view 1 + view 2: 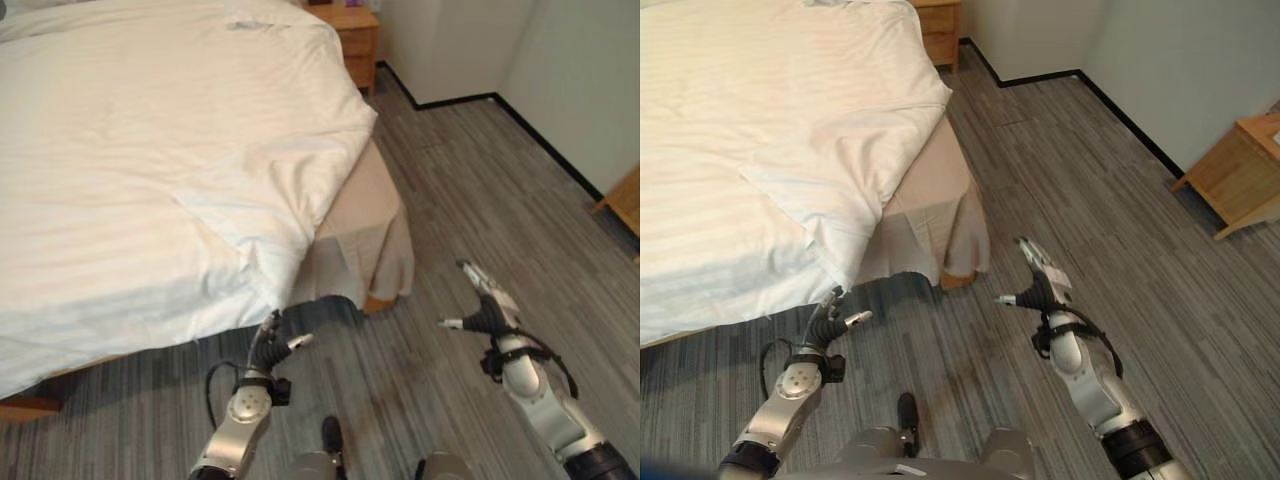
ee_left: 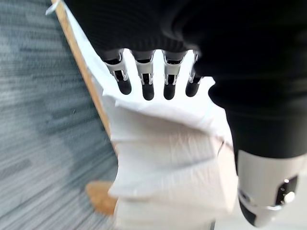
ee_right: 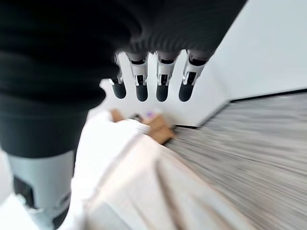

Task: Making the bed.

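A white duvet (image 1: 150, 150) covers the bed, and its near corner (image 1: 270, 250) lies folded back and droops over the beige bed skirt (image 1: 365, 240). My left hand (image 1: 270, 345) hovers just below that drooping corner, open, with relaxed fingers (image 2: 144, 81) holding nothing. The left wrist view looks past them at the hanging duvet (image 2: 168, 158) and the wooden bed frame (image 2: 81, 72). My right hand (image 1: 487, 305) hangs over the floor to the right of the bed corner, open, its fingers (image 3: 160, 76) spread and empty.
A wooden nightstand (image 1: 350, 30) stands at the head of the bed against the wall. Another piece of wooden furniture (image 1: 1240, 170) sits by the right wall. Grey plank floor (image 1: 480, 200) runs along the bed's right side.
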### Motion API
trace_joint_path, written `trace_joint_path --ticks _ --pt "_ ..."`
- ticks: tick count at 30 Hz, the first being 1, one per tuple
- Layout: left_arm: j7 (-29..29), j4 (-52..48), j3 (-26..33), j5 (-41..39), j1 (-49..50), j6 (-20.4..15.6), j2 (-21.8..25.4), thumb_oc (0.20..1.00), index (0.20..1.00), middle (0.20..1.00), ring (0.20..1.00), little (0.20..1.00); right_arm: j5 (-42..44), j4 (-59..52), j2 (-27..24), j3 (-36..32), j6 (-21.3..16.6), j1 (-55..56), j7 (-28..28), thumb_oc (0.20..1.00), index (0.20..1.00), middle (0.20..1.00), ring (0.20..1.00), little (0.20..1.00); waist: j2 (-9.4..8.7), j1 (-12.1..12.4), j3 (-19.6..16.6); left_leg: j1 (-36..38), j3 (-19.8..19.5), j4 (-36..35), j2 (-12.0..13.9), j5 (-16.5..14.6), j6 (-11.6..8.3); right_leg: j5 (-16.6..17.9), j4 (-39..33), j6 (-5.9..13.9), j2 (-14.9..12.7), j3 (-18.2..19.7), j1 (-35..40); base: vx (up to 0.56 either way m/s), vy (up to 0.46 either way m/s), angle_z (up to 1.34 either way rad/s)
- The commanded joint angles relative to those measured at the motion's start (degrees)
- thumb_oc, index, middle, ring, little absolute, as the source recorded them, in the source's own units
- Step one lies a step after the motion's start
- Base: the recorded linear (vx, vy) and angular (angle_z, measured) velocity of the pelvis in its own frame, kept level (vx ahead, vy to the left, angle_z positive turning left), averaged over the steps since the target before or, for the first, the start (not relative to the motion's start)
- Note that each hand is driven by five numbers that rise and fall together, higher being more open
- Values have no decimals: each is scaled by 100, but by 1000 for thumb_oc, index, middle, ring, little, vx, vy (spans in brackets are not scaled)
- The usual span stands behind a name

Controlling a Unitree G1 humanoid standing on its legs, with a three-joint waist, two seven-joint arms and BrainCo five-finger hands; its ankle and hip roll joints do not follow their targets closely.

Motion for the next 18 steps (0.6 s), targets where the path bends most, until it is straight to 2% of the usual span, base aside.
trace_joint_path --ticks 1,4,7,10,12,13,14,15,17,18 --pt "86 -504 223 166 141 -261 215 1000 1000 1000 1000 1000 -111 29 -91 -42 -169 -349 77 1000 1000 1000 1000 1000 -324 -86 46 408 232 35 351 -536 -856 1213 -1879 91 401 391 95 310 -142 74" --pt "100 -421 305 193 115 -263 173 1000 1000 1000 1000 1000 -189 148 -76 -11 -134 -327 81 1000 1000 1000 1000 1000 -302 -167 66 578 101 35 405 -649 -930 1530 -2301 190 442 533 -158 252 -129 67" --pt "128 -315 412 219 92 -265 150 1000 1000 1000 1000 1000 -258 236 -54 27 -98 -278 133 1000 1000 1000 1000 1000 -212 -257 91 798 -48 35 507 -764 -1026 1658 -2331 255 433 511 -575 317 -185 84" --pt "162 -244 483 218 96 -272 113 1000 1000 1000 1000 1000 -215 388 40 69 -89 -203 183 1000 1000 1000 1000 1000 -201 -308 82 1076 -117 35 583 -878 -1109 1765 -2268 250 355 267 -506 245 -242 14" --pt "129 -286 537 290 273 -277 11 1000 1000 1000 1000 1000 -102 540 212 50 -77 -20 224 1000 1000 1000 1000 1000 -200 -319 -57 1231 -127 35 662 -956 -1189 1782 -2296 181 316 189 -353 217 -294 8" --pt "159 -300 555 288 295 -263 -21 1000 1000 1000 1000 1000 -21 624 262 76 -61 -22 218 1000 1000 1000 1000 1000 -137 -357 -94 1257 -124 35 739 -913 -1234 1791 -2293 171 350 164 -301 276 -342 11" --pt "214 -270 555 130 278 -269 -147 1000 1000 1000 1000 1000 152 756 341 58 -32 9 196 1000 1000 1000 1000 1000 20 -388 -161 1290 -142 119 857 -712 -1272 1706 -2321 81 453 204 -131 193 -220 17" --pt "215 -270 551 128 280 -270 -155 1000 1000 1000 1000 1000 155 757 332 58 -32 10 195 1000 1000 1000 1000 1000 39 -392 -152 1304 -145 118 876 -713 -1284 1699 -2322 72 470 195 -113 174 -218 7" --pt "248 -292 543 -19 336 -306 -276 1000 1000 1000 1000 1000 380 713 347 1 -72 98 154 1000 1000 1000 1000 1000 203 -404 -104 1131 -202 772 1020 -442 -1389 1538 -2347 -57 597 152 145 119 -219 -1" --pt "255 -293 531 -108 275 -324 -298 1000 1000 1000 1000 1000 490 732 344 -36 -79 123 127 1000 1000 1000 1000 1000 235 -411 -79 901 -295 1180 1084 -188 -1448 1452 -2365 -149 629 138 243 163 -363 -6"
